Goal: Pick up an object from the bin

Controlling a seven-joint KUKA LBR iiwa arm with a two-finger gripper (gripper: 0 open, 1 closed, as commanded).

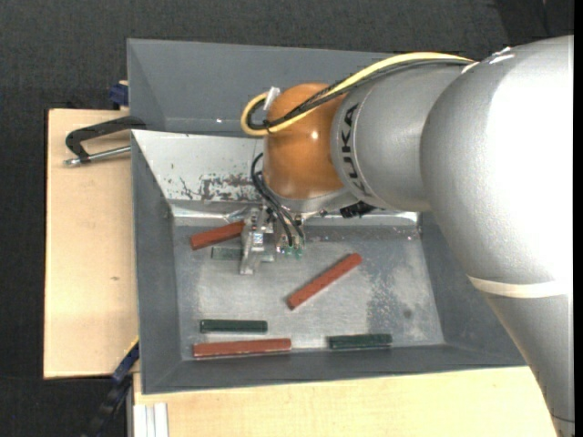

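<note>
The big silver arm (474,153) reaches in from the right. Its orange wrist cover (301,148) hangs over the far part of the grey metal bin (150,271), and a yellow cable (383,66) loops along its top.

Below the cover, the gripper (251,255) sits low over the bin floor, on the far left side and close to the foot of the far wall. Whether the pincer is apart or together I cannot tell, because wires and metal parts crowd the tip.

Right by it lies a red-brown flat stick (217,237), slanted. Its right end is just beside the gripper and its left end points towards the left wall. On the near side of that stick, beside the tip, there may be a short dark green piece (224,253), though it is hard to make out.

Off to the right, apart from the gripper, a second red-brown stick (323,280) lies diagonally at mid-floor.

Three more things lie along the near wall, all well apart from the gripper:
- a short dark green bar (233,326) on the left
- a long red-brown bar (241,346) just nearer than it
- another dark green bar (360,340) further right
</note>
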